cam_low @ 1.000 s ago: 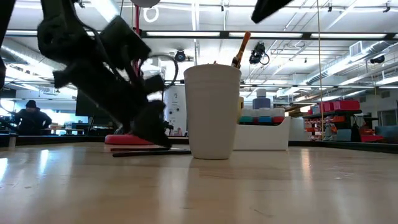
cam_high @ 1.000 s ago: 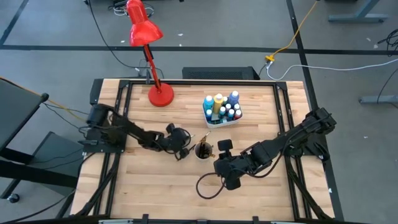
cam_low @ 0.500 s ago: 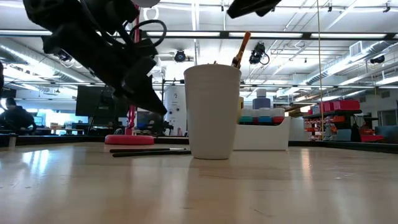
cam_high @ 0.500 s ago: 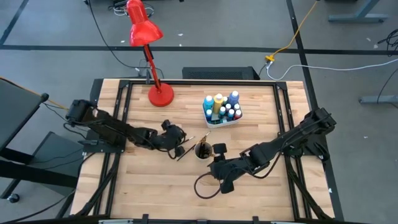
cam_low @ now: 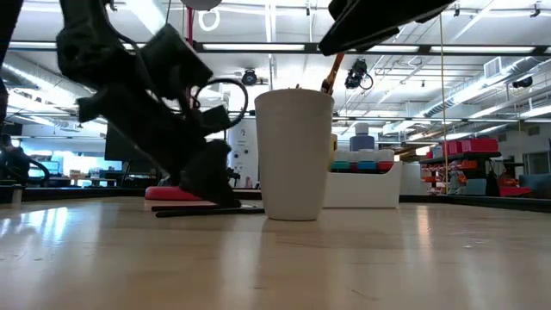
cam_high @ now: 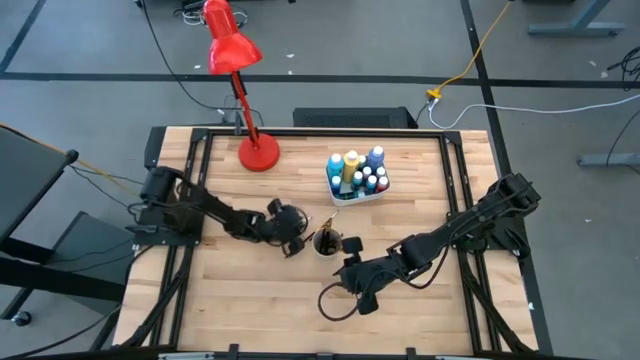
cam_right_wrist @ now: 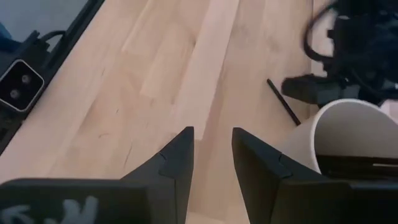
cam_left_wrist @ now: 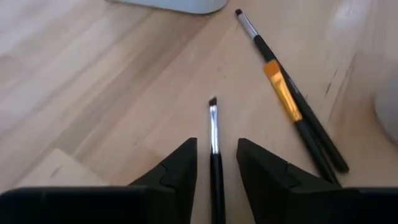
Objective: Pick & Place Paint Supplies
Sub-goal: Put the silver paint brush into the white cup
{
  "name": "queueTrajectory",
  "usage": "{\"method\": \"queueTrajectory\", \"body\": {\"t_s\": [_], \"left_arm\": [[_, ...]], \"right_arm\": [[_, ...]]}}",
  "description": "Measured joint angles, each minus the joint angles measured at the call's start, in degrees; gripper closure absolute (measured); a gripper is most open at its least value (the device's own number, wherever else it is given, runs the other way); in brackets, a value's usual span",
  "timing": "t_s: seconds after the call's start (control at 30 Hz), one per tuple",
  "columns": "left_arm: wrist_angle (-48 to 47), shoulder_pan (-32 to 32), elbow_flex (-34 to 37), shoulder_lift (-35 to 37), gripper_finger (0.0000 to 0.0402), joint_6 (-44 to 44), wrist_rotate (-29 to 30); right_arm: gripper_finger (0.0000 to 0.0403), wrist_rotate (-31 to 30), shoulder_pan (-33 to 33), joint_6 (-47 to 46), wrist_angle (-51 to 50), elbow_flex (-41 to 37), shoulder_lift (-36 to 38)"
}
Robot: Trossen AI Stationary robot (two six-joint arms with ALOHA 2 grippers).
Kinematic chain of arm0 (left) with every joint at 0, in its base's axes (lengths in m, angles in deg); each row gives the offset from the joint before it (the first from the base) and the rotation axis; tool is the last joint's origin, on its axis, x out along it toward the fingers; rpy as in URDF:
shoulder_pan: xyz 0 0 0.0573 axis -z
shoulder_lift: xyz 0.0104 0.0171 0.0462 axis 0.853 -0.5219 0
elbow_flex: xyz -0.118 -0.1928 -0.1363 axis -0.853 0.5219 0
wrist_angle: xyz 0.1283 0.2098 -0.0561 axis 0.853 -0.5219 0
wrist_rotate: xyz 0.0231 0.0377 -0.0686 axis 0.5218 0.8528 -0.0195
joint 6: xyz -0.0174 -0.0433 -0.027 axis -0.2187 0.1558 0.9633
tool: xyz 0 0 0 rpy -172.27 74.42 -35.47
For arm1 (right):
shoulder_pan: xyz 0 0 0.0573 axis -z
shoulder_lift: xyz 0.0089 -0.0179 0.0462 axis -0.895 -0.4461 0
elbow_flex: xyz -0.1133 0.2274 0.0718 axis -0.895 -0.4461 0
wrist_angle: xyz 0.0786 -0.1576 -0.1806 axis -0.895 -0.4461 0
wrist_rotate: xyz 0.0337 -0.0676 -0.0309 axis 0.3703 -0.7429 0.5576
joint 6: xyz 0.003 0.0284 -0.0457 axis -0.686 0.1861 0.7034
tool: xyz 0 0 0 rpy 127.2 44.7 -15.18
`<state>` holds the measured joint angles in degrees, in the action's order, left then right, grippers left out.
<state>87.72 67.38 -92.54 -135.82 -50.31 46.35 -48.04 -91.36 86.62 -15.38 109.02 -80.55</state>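
A thin black brush (cam_left_wrist: 213, 134) lies flat on the wooden table just left of a white paper cup (cam_high: 326, 241). My left gripper (cam_left_wrist: 216, 146) is low over it, open. One finger stands on either side of the handle, clear of it. Two more brushes (cam_left_wrist: 292, 106), one with an orange band, lie side by side nearer the cup. Brushes stand in the cup, and one tip (cam_low: 334, 65) sticks out above the rim. My right gripper (cam_high: 350, 245) hangs above the cup's right side, open, with nothing between its fingers (cam_right_wrist: 212, 134).
A white tray (cam_high: 357, 186) of small paint bottles stands behind the cup, toward the far edge. A red desk lamp has its base (cam_high: 259, 154) at the far left. A black cable loop (cam_high: 335, 300) hangs under my right arm.
My left gripper rose off the table and drew toward the left edge. It then came back down over the black brush, which stayed lying where it was. My right gripper has sunk toward the cup and tipped further downward.
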Motion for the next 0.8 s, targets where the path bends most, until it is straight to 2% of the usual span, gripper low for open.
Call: {"method": "queueTrajectory", "body": {"t_s": [0.07,0.27,0.57,0.8], "left_arm": [[0.3,-1.9,-0.2,0.0,0.0273,0.3,-4.1],[1.9,-4.8,1.0,-0.1,0.029,2.5,-6.7],[3.2,-4.9,1.3,-0.3,0.0307,-1.3,-6.6],[3.0,-2.7,1.2,-0.4,0.0308,-0.8,-4.3]], "right_arm": [[0.0289,-0.2,0.0,0.9,0.3,0.0,0.0],[0.0289,-3.1,0.0,3.3,0.8,0.0,0.0],[0.0289,-4.2,0.4,7.9,0.8,0.1,0.0],[0.0289,-4.2,0.5,0.9,0.3,0.1,0.0]]}}
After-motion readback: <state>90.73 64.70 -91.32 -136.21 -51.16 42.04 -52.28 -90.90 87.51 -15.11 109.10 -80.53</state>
